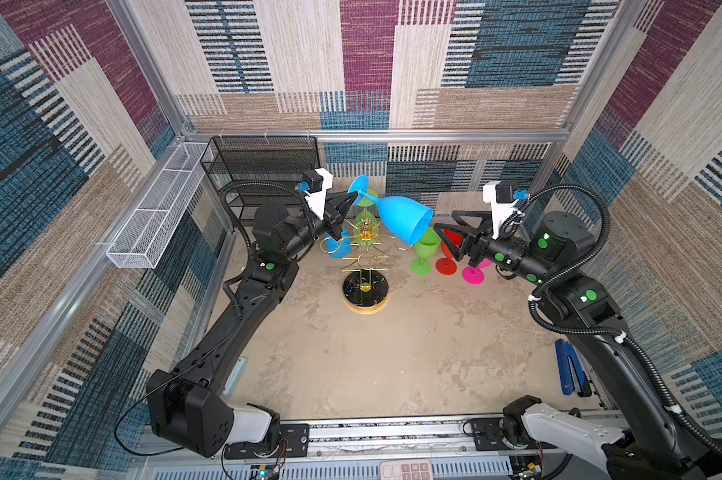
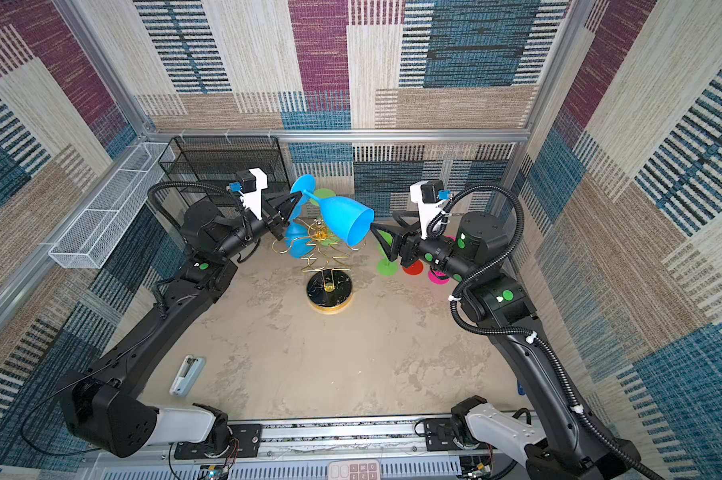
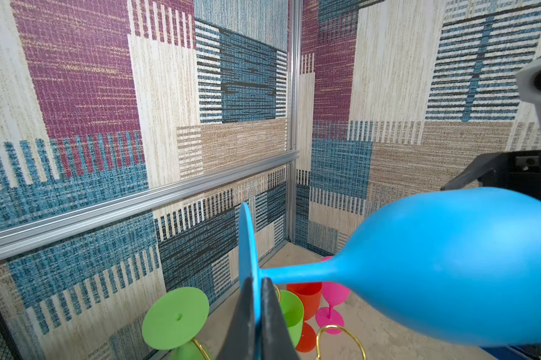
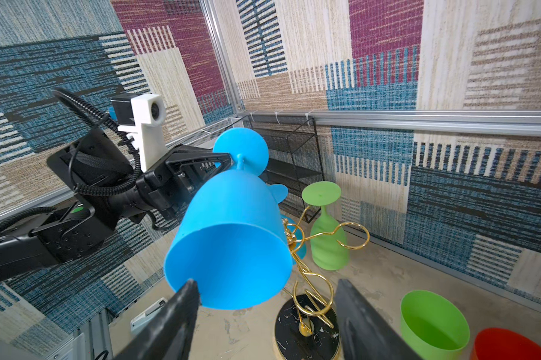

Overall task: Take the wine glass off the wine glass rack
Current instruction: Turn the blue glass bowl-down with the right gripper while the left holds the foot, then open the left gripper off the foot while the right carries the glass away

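A blue wine glass (image 1: pixel 401 220) (image 2: pixel 342 220) is held on its side above the gold wine glass rack (image 1: pixel 365 253) (image 2: pixel 328 266). My left gripper (image 1: pixel 349 200) (image 3: pixel 256 285) is shut on the edge of its round foot (image 3: pixel 247 243). The bowl (image 3: pixel 450 274) (image 4: pixel 232 243) points its open mouth at my right gripper (image 1: pixel 444 223) (image 4: pixel 266 282), which is open. One right finger (image 4: pixel 185 299) is at the bowl's rim. The other finger (image 4: pixel 353 305) stands apart from it. A green glass (image 4: pixel 327 237) and another blue glass (image 1: pixel 335 246) hang upside down on the rack.
Green (image 1: pixel 423 253), red (image 1: pixel 446 264) and pink (image 1: pixel 473 275) glasses stand upright on the table right of the rack, under my right gripper. A black mesh shelf (image 1: pixel 263 166) and a white wire basket (image 1: pixel 155 216) line the back left. A blue tool (image 1: pixel 571 370) lies by the right wall.
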